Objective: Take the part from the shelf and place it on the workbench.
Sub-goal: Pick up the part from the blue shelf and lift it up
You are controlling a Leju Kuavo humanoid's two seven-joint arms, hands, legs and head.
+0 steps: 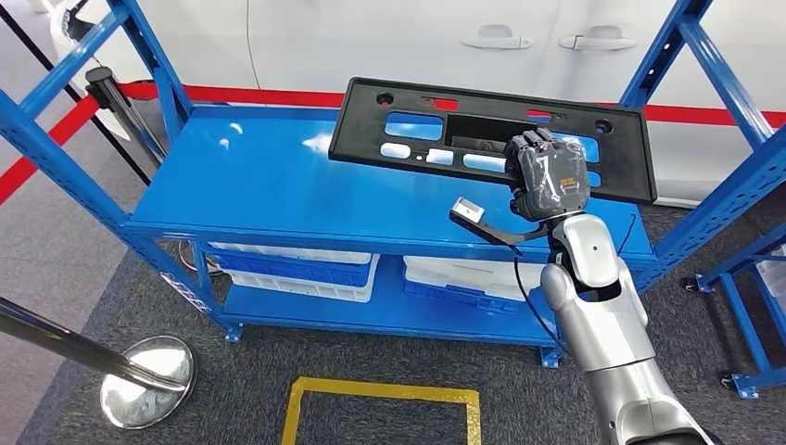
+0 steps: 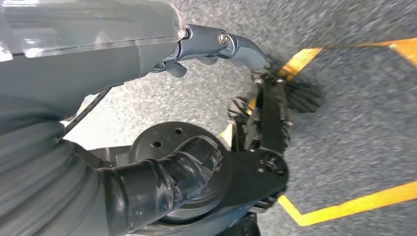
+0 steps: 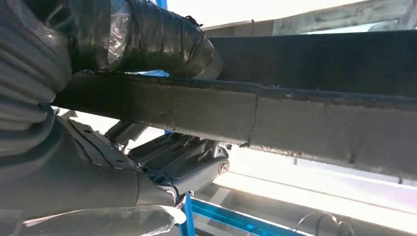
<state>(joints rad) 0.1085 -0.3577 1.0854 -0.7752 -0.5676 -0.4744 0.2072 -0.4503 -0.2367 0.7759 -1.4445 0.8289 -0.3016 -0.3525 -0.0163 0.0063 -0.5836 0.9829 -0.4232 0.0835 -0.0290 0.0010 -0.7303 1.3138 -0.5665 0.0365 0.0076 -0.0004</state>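
The part (image 1: 371, 120) is a long black plastic panel with several cut-outs, held up above the blue shelf's top deck (image 1: 250, 176) toward its back right. My right hand (image 1: 549, 176) grips the panel's near edge. In the right wrist view the taped thumb (image 3: 157, 42) lies on one face of the part (image 3: 305, 118) and the grey fingers (image 3: 182, 162) curl against the other. My left hand (image 2: 162, 182) hangs over grey carpet, its thumb (image 2: 231, 44) held apart from the dark fingers, with nothing in it.
Blue uprights (image 1: 695, 56) frame the shelf on both sides. White bins (image 1: 297, 264) fill the lower deck. A white car (image 1: 417, 37) stands behind. A chrome stanchion base (image 1: 148, 380) is at front left, a yellow floor marking (image 1: 380, 403) is in front, and another blue rack (image 1: 751, 306) is at right.
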